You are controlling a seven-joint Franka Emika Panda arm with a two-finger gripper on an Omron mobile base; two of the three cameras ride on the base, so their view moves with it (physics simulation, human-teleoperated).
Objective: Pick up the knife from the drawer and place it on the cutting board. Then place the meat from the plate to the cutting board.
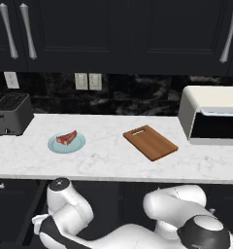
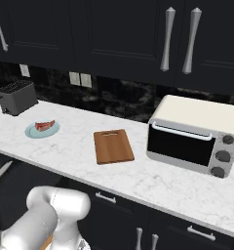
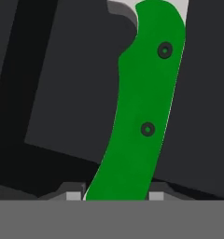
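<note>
Inside the dark drawer [image 3: 58,93] our gripper [image 3: 116,196] pinches the knife [image 3: 142,102] — stiff, light, slick handle — we grip mid-handle.

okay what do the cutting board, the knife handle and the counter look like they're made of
Cutting board: wood, matte brown with faint grain. Knife handle: likely plastic, flat bright green with two dark rivets. Counter: looks like marble, white with grey veining.

Both base views look forward and down from behind at the same counter [image 1: 113,160], left and right; the hand view sits close over the knife [image 3: 142,116].
</note>
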